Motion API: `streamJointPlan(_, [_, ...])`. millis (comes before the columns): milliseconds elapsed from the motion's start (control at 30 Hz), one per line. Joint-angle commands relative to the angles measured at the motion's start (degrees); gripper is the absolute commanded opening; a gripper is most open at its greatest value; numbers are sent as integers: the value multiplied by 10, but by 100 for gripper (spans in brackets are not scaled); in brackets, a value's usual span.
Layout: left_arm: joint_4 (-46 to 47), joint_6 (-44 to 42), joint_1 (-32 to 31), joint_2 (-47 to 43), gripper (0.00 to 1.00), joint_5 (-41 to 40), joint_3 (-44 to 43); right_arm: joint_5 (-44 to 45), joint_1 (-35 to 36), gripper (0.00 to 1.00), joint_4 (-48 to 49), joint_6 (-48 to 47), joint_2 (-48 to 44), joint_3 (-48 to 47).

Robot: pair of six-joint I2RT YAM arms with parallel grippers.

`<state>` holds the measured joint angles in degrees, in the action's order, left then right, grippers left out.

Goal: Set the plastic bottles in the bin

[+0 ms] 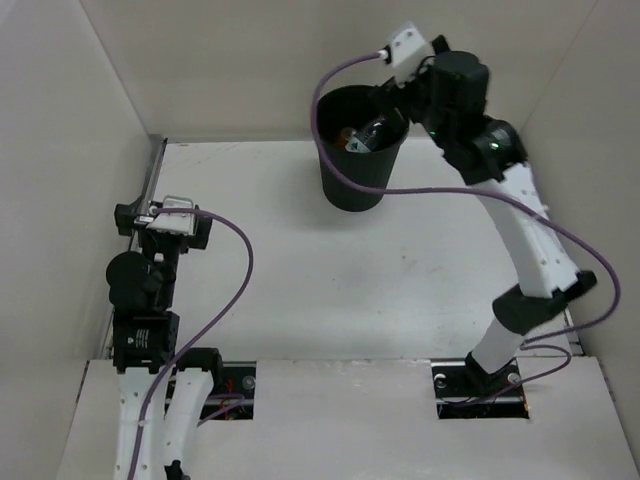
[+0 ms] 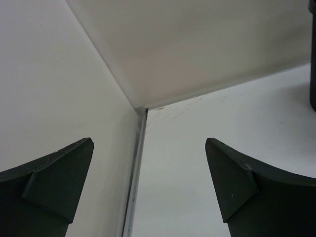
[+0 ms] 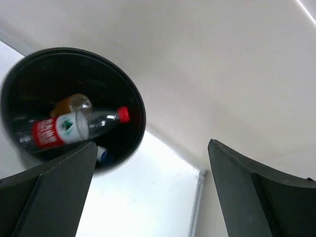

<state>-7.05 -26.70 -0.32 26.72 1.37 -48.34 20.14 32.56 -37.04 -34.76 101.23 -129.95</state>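
Observation:
The black bin (image 1: 355,185) stands at the far middle of the table. In the right wrist view the bin (image 3: 139,106) holds all three bottles: the clear one with red label and red cap (image 3: 54,131) lies across the top, the orange one (image 3: 69,103) lies behind it, and only a white and blue bit of the third shows. A bit of orange (image 1: 350,141) shows inside the bin from above. My right gripper (image 1: 395,100) is above the bin's right rim, open and empty (image 3: 150,187). My left gripper (image 1: 135,215) is open and empty (image 2: 148,182) at the far left.
White walls close the table on the left, far and right sides. A metal strip (image 2: 136,173) runs along the foot of the left wall, right in front of my left gripper. The bin's edge (image 2: 313,74) shows at the right of the left wrist view.

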Motion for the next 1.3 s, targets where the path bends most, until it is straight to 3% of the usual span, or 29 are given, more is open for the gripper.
streamJointPlan(0, [22, 37, -13, 31, 100, 25, -5, 12, -11, 100, -130, 151, -107, -24])
streamJointPlan(267, [44, 32, -52, 76, 100, 36, -9, -19, -101, 100, -374, 271, -198, 33])
streamJointPlan(600, [36, 9, -66, 83, 100, 54, -7, -162, -220, 100, -355, 305, -419, 228])
streamJointPlan(933, [34, 5, -62, 91, 100, 65, -11, -183, -300, 100, -328, 300, -598, 469])
streamJointPlan(1267, [32, 2, -56, 105, 100, 68, -10, -223, -365, 100, -322, 318, -699, 568])
